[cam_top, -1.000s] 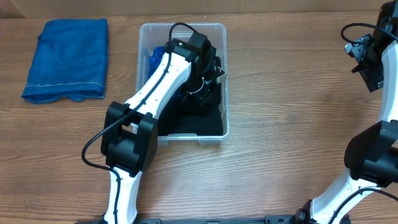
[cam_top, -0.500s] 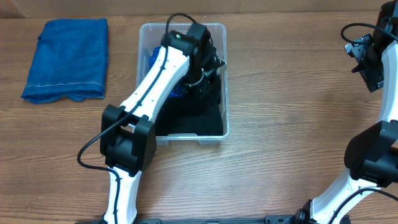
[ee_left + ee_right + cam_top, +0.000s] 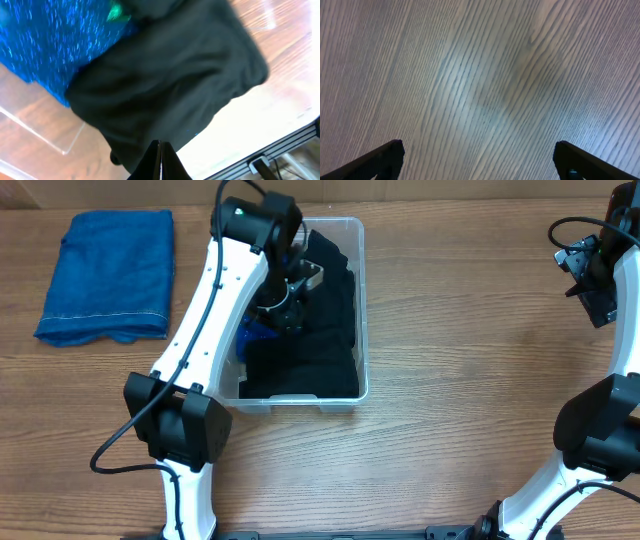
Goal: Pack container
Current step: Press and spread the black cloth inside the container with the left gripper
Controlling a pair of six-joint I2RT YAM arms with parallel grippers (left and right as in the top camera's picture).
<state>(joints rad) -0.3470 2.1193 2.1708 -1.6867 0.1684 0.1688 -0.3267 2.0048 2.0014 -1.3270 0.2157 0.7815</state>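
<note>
The container [image 3: 363, 300] is a clear plastic bin standing at the table's back middle. A black cloth [image 3: 325, 330] fills most of it, and a blue cloth [image 3: 250, 333] peeks out at its left wall. My left gripper [image 3: 283, 312] hangs above the bin over the cloths. In the left wrist view its fingers [image 3: 161, 155] are pressed together with nothing between them, above the black cloth [image 3: 170, 85], with the blue cloth [image 3: 55, 45] beside it. My right gripper [image 3: 590, 275] is far off at the right edge; it [image 3: 480, 160] is open over bare wood.
A folded blue towel [image 3: 105, 275] lies on the table at the back left, apart from the bin. The left arm's base [image 3: 180, 430] stands in front of the bin. The wooden table [image 3: 460, 360] lies between the bin and the right arm.
The left arm has swung from the bin's right side toward its back left. More of the black cloth now shows. The right arm has not moved.
</note>
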